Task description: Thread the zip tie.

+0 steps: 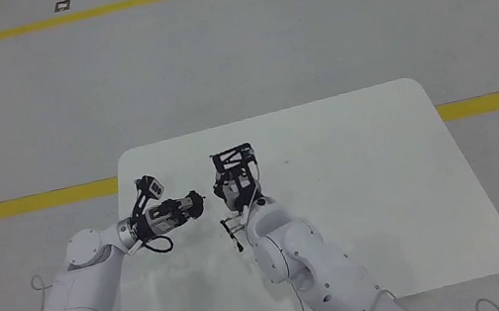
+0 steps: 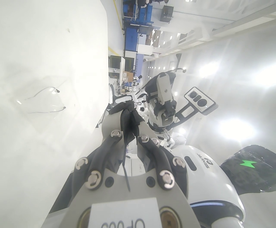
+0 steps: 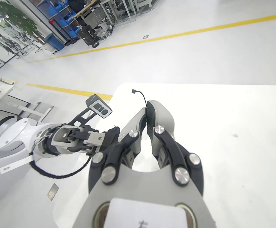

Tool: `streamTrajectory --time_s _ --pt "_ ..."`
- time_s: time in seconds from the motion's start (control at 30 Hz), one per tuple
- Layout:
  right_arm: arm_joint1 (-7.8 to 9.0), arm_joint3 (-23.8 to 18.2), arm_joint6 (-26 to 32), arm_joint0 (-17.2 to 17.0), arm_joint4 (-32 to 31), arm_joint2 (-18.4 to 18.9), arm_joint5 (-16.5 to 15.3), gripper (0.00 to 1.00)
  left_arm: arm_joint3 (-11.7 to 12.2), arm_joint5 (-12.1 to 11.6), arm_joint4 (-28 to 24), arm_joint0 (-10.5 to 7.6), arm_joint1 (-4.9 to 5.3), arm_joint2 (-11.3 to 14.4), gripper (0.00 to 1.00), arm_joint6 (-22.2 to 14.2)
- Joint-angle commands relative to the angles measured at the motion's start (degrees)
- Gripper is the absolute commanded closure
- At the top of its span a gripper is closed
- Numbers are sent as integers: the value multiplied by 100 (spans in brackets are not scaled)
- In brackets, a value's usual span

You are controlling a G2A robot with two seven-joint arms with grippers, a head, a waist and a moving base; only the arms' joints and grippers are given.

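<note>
Currently right gripper [image 3: 147,108] has its fingers pressed together on the zip tie [image 3: 141,96], head end curving out past the tips, above the white table [image 1: 385,182]. Left gripper [image 2: 126,109] sits near it, clamped on a thin black strip [image 2: 126,170] that runs back toward its palm. Can't tell if it's the same tie.

Bright, even light; strong glare whitens table [image 2: 32,54].
</note>
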Motion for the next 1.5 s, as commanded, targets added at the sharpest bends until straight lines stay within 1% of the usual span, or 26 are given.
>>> streamTrajectory --time_s 0.0,0.07,0.13,0.3,0.47,0.77,1.47 --pt "-4 127 -49 67 -20 -111 -20 100 31 11 -50 -17 2 5 100 -32" --pt "-4 164 -123 101 -112 -172 -25 100 55 8 -68 -33 5 7 100 -41" --pt "-4 164 -123 101 -112 -172 -25 100 67 -49 -58 -42 7 0 100 2" --pt "-4 164 -123 101 -112 -172 -25 100 67 -49 -58 -42 7 0 100 2" --pt "26 169 -226 62 -185 -204 -204 100 67 -49 -58 -42 7 0 100 2" --pt "19 236 -249 111 -157 -269 -327 100 67 -49 -58 -42 7 0 100 2" --pt "13 264 -210 145 -203 -323 -350 100 67 -49 -58 -42 7 0 100 2"
